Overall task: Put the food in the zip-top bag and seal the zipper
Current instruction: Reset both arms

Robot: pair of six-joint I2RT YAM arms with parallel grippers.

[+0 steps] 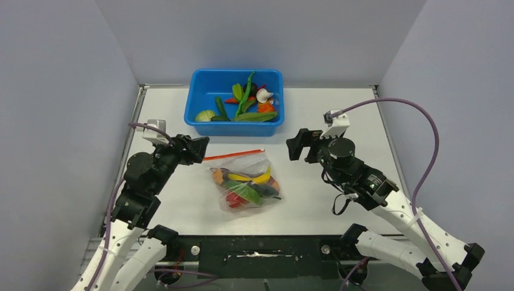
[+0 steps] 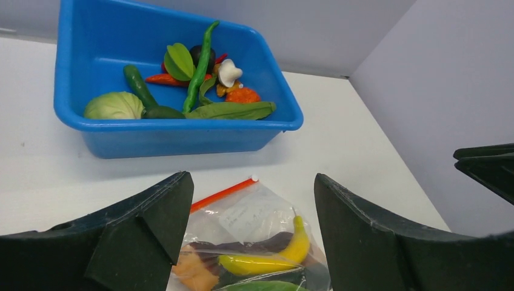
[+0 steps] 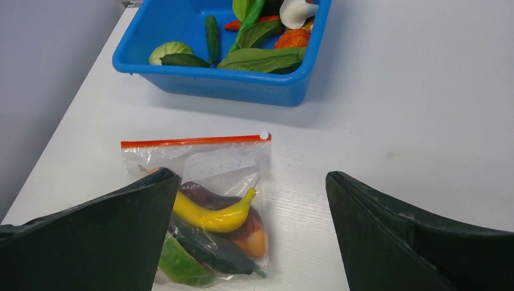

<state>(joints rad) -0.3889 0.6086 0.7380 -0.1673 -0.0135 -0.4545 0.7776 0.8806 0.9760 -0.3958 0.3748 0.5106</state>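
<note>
The clear zip-top bag (image 1: 245, 182) lies flat mid-table and holds food: a yellow banana (image 1: 259, 178), a green piece, a dark pod and red-orange pieces. Its red-orange zipper (image 1: 233, 154) runs in one straight line along the far edge, with the small slider (image 3: 263, 136) at the right end. My left gripper (image 1: 193, 148) is open and empty at the bag's left far corner. My right gripper (image 1: 301, 144) is open and empty to the bag's right. The bag also shows in the left wrist view (image 2: 254, 221) and the right wrist view (image 3: 212, 176).
A blue tub (image 1: 194, 103) stands at the back of the table. It holds more toy food: a long green pod (image 1: 247, 91), green leaves, a pale cabbage (image 1: 205, 115), a white mushroom, red and orange pieces. Grey walls close in the left, right and back.
</note>
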